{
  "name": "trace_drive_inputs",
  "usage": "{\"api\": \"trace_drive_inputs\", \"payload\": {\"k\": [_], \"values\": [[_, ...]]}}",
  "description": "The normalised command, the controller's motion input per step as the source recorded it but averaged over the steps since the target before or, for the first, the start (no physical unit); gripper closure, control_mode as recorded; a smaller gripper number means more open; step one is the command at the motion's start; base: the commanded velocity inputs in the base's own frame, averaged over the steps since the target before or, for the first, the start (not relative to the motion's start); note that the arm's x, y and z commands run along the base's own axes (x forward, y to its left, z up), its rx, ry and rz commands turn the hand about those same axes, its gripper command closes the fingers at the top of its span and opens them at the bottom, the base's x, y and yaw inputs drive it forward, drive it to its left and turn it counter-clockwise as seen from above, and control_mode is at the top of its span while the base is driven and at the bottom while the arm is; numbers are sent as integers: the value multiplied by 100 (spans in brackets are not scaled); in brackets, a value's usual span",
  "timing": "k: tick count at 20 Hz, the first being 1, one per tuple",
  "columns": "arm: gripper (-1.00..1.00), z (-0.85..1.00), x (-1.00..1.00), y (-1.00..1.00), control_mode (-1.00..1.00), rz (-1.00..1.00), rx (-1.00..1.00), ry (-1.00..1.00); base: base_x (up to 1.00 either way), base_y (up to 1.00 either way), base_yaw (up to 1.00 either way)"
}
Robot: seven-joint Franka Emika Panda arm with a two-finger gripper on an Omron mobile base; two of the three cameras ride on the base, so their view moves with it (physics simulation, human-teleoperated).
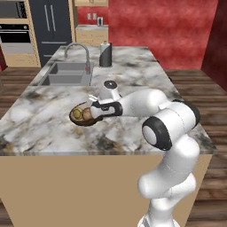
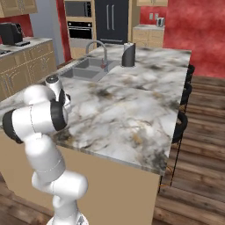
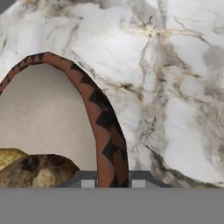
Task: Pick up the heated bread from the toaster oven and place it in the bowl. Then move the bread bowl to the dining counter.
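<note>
Gripper (image 3: pixel 113 183) pinching bowl (image 3: pixel 103 127) rim w/ bread (image 3: pixel 37 170) inside, over the counter (image 1: pixel 146 84): keep bowl level, lower slow, let go only once it sits flat.

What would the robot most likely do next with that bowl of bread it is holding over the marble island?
Probably lower the bowl the last bit onto the dining counter, then open. The pincer is shut on the bowl's rim, the heated bread already sits inside, and marble lies right beneath. Whether the bowl already touches the top I cannot tell.
</note>
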Motion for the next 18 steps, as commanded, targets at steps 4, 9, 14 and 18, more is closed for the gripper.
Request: {"api": "trace_drive_inputs", "payload": {"k": [4, 9, 14, 18], "values": [[100, -55, 36, 34, -100, 0, -9, 0, 0, 0, 0], [100, -40, 28, 25, -100, 0, -8, 0, 0, 0, 0], [100, -26, 27, 11, -100, 0, -6, 0, 0, 0, 0], [100, -14, 17, 0, -100, 0, -3, 0, 0, 0, 0]]}}
